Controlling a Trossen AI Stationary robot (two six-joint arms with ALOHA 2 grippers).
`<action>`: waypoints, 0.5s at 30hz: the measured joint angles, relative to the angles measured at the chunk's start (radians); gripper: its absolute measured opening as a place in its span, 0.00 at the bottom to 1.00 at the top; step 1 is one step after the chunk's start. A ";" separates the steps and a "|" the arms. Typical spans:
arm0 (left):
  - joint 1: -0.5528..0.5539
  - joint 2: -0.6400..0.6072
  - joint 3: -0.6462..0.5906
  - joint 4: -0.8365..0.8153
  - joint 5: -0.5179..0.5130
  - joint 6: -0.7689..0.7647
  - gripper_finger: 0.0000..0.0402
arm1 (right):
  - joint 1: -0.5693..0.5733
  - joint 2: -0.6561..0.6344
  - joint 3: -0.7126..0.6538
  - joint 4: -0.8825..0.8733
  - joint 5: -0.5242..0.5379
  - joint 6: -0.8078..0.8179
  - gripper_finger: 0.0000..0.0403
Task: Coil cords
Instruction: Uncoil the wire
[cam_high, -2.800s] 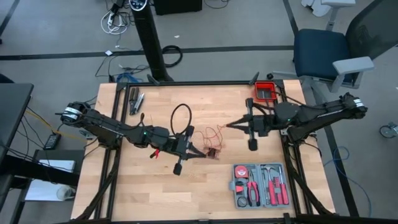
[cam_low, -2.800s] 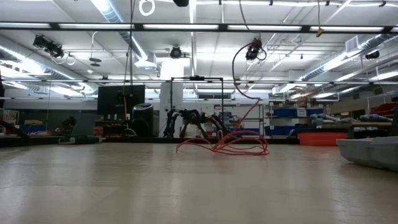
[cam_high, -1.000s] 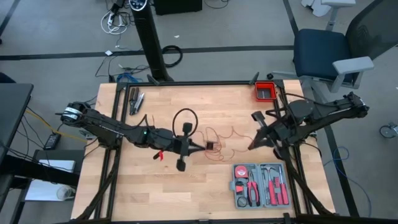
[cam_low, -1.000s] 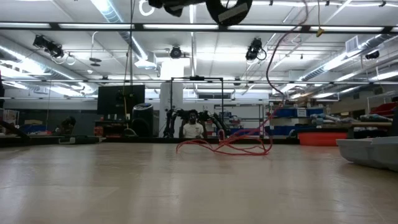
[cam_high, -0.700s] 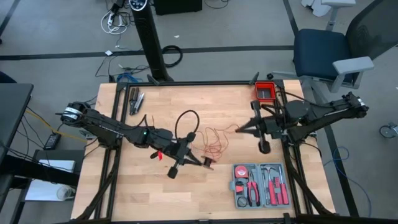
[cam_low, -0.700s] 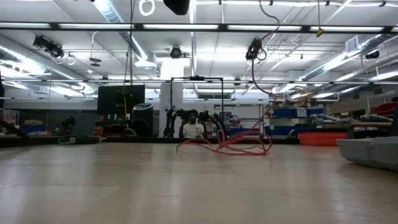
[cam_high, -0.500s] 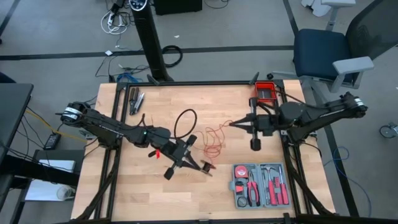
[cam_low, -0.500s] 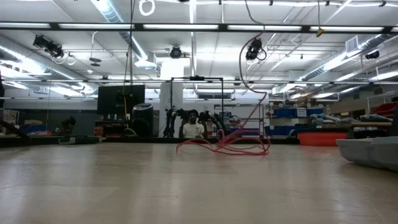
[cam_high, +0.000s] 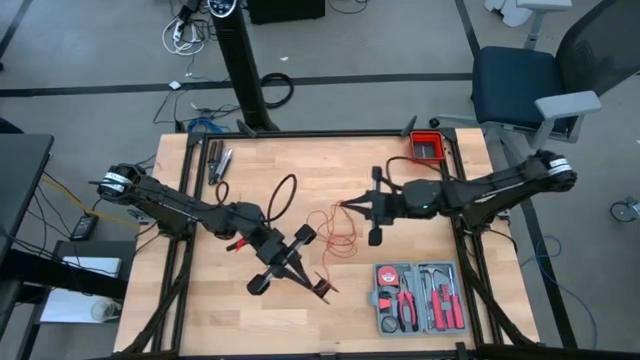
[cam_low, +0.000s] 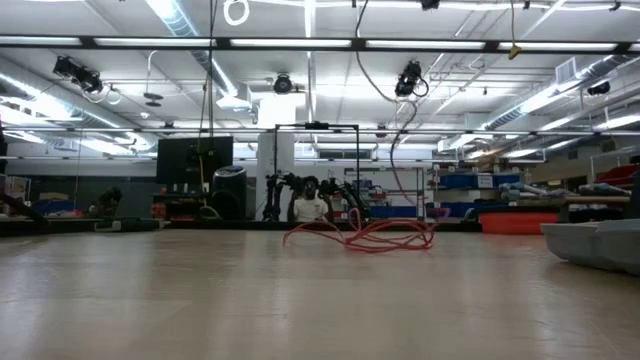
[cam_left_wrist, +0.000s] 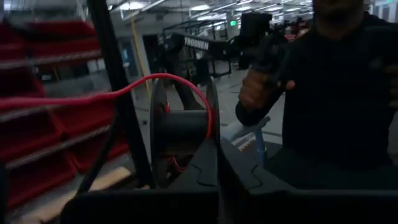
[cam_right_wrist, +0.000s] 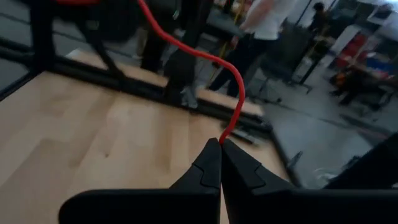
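A wooden table (cam_high: 260, 170) is seen from above, with two dark robot arms reaching in from either side. A thin bright red cord (cam_high: 335, 230) lies in loose, tangled loops near the middle of the table, between the two arms.

The right gripper (cam_high: 345, 204) reaches in from the right side, its tip just beside the loops; its fingers are pressed together and pinch the red cord, which rises from the tip in a curve in the right wrist view (cam_right_wrist: 219, 143).

The left gripper (cam_high: 322, 290) points toward the front of the table, in front of the cord pile. Its fingers are pressed together around a small dark spool (cam_left_wrist: 180, 134) (the red cord arcs over the spool's rim in the left wrist view). A person in dark clothing, one hand (cam_left_wrist: 258, 90) raised, shows in the room beyond.

A grey tool case (cam_high: 418, 297) with red-handled tools lies open at the front right of the table. A small red bin (cam_high: 427, 148) sits at the far right corner, and a few dark tools (cam_high: 218, 162) lie at the far left.

From table height the cord (cam_low: 365, 235) shows as a low red tangle resting on the surface.
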 joint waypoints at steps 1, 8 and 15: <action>0.000 0.000 0.000 0.013 0.001 0.012 0.01 | -0.004 0.012 0.000 -0.007 -0.019 0.010 0.00; 0.002 0.000 0.000 0.087 0.001 0.101 0.01 | -0.044 0.052 0.000 -0.115 -0.128 0.110 0.00; 0.009 0.000 0.000 0.150 0.000 0.109 0.01 | -0.108 0.033 0.000 -0.325 -0.212 0.172 0.00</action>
